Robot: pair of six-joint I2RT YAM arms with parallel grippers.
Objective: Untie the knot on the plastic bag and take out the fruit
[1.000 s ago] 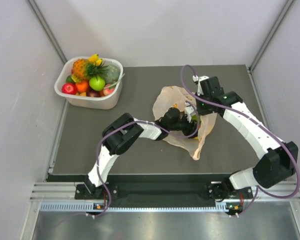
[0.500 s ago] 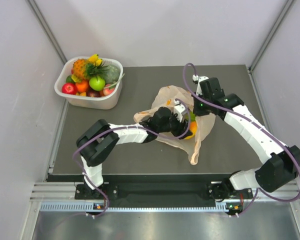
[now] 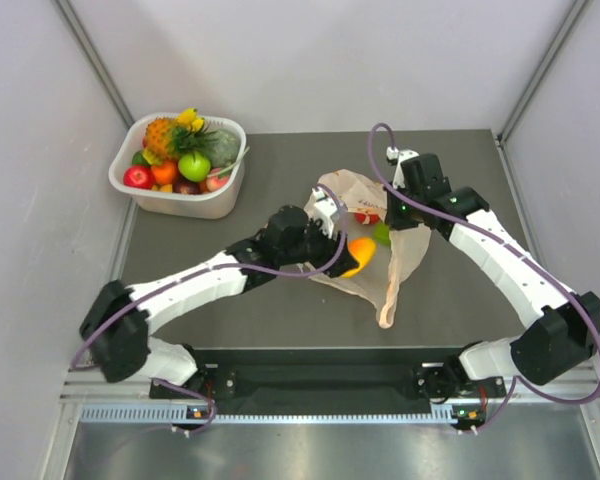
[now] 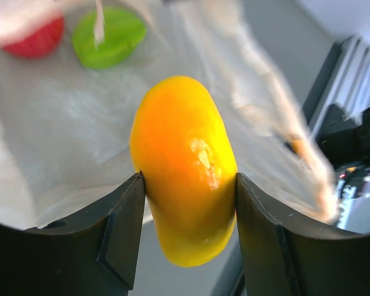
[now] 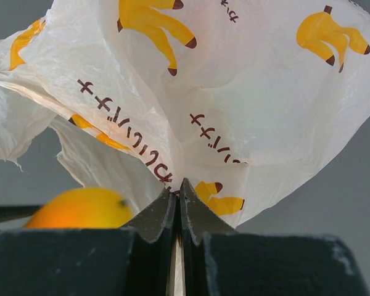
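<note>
Mango (image 4: pixel 184 166), glossy yellow-orange, bag (image 5: pixel 234 92) banana-printed

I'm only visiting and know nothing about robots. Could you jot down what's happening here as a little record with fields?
left gripper: closed around the yellow-orange mango
right gripper: shut, pinching the plastic bag
bag print: yellow bananas, dark lettering
other fruit on the bag film: one red piece, one green piece
white tub: far left corner of the table, piled with fruit
</note>
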